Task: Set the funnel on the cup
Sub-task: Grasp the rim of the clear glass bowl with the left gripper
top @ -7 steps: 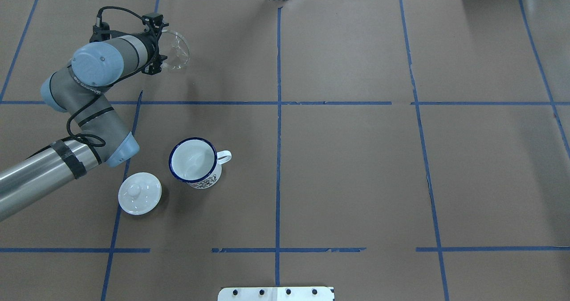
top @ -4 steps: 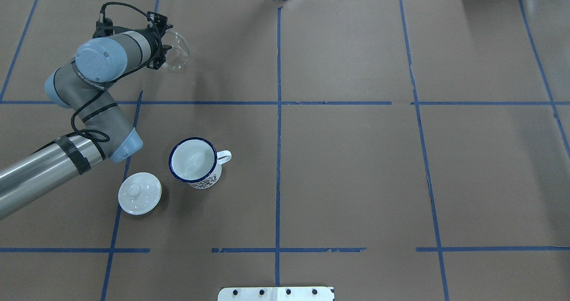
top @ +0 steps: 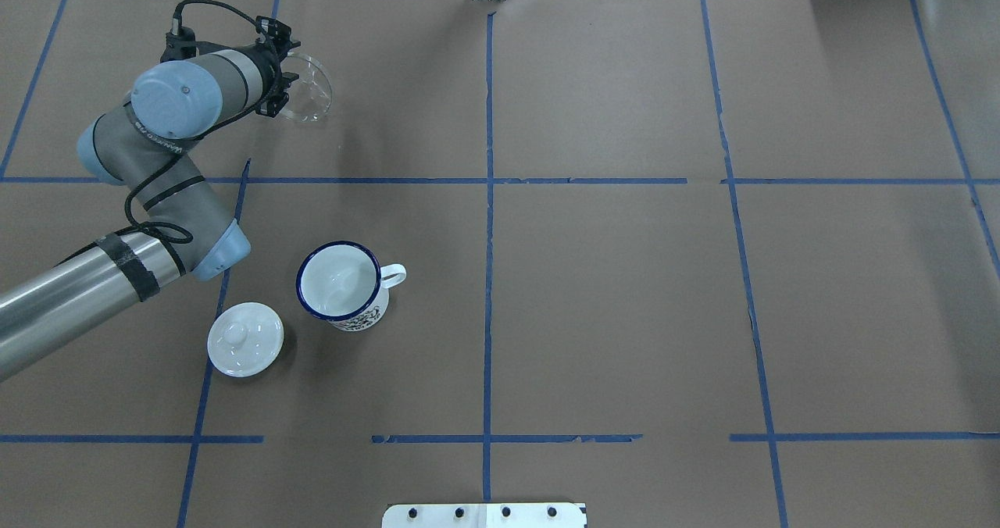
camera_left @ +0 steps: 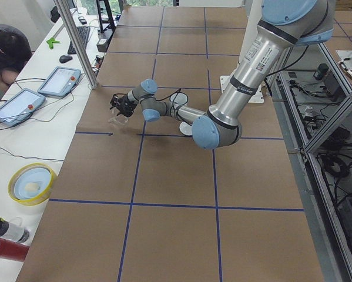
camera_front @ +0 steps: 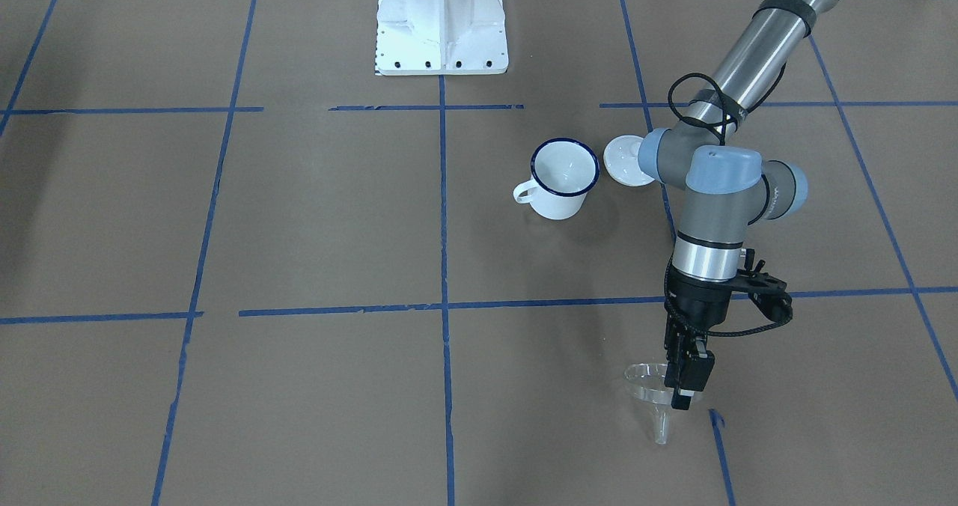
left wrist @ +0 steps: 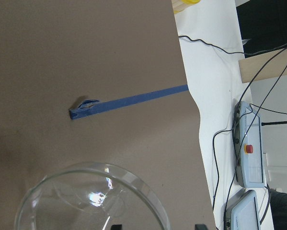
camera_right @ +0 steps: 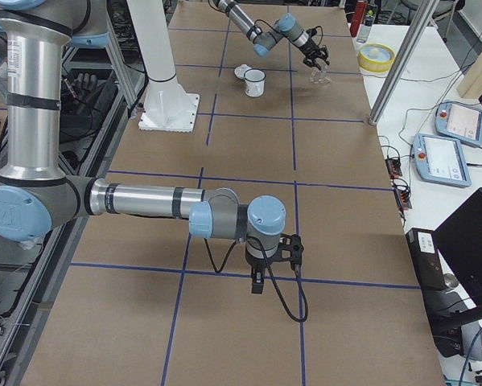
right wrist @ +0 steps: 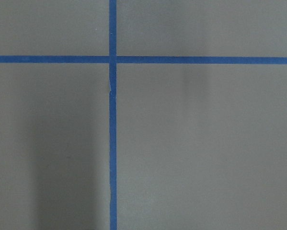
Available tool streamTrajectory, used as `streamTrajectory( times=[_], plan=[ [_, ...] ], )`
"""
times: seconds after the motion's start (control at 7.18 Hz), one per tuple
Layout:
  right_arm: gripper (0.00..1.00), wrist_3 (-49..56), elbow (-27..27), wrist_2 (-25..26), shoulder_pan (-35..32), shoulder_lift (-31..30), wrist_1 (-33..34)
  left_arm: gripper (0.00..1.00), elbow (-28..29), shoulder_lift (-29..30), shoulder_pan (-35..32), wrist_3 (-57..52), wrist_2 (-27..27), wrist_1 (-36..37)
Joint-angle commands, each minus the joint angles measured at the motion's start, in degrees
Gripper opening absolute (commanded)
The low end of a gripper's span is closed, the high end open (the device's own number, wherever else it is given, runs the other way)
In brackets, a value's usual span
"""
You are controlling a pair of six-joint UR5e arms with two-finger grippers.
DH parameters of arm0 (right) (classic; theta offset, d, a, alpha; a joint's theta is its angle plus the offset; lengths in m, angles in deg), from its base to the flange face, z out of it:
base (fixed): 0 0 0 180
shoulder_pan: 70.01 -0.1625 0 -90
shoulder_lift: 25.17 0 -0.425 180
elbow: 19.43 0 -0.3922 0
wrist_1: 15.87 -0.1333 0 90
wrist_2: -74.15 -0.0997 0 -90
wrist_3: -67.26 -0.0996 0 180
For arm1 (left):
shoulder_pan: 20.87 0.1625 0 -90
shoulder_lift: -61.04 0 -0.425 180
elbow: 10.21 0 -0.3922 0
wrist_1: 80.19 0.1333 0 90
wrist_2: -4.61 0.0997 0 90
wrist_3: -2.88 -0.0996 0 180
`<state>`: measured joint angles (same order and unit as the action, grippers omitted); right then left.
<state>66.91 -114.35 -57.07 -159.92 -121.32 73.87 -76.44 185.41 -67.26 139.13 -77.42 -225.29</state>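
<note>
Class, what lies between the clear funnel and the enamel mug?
Overhead view: between funnel and mug, only brown table paper crossed by one blue tape line.

My left arm comes in over the left edge of the counter (top: 625,294) and reaches toward the far left corner. There my left tool (top: 283,77) meets the rim of the clear funnel (top: 310,90), on the side of it nearest the left edge. My wrist covers most of the tool. The cup (top: 340,284) stands upright and open, left of the counter's middle and well apart from the funnel, toward the near edge. Its handle points to the right edge. A white lid (top: 245,339) lies knob up just beside the cup, toward the near left corner, not touching it.
</note>
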Motion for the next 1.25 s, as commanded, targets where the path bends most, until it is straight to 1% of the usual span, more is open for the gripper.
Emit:
streamTrajectory(
  times=[0.0, 0.14, 0.28, 0.42, 0.56, 0.7, 0.97, 1.11],
  plan=[
    [1.0, 0.0, 0.0, 0.0, 0.0, 0.0, 0.0, 0.38, 0.4, 0.4, 0.0, 0.1, -0.1, -0.4],
    [1.0, 0.0, 0.0, 0.0, 0.0, 0.0, 0.0, 0.07, 0.4, 0.5, 0.0, 0.0, -0.1, -0.9],
    [1.0, 0.0, 0.0, 0.0, 0.0, 0.0, 0.0, 0.0, 0.4, 0.4, 0.0, -0.4, -0.1, -0.9],
    [1.0, 0.0, 0.0, 0.0, 0.0, 0.0, 0.0, 0.0, 0.3, 0.4, 0.0, -0.5, 0.0, -0.9],
    [1.0, 0.0, 0.1, 0.0, 0.0, 0.0, 0.0, 0.0, 0.0, 0.4, -0.4, -0.5, 0.0, -2.4],
    [1.0, 0.0, 0.0, 0.0, 0.0, 0.0, 0.0, 0.0, -1.5, 0.5, -1.7, -0.4, -0.1, -2.9],
    [1.0, 0.0, 0.0, 0.0, 0.0, 0.0, 0.0, 0.0, -9.5, 0.5, -4.8, -0.5, -1.9, -2.5],
    [1.0, 0.0, 0.0, 0.0, 0.0, 0.0, 0.0, 0.0, -14.2, -0.3, -6.4, -1.1, -8.6, -1.1]
  ],
)
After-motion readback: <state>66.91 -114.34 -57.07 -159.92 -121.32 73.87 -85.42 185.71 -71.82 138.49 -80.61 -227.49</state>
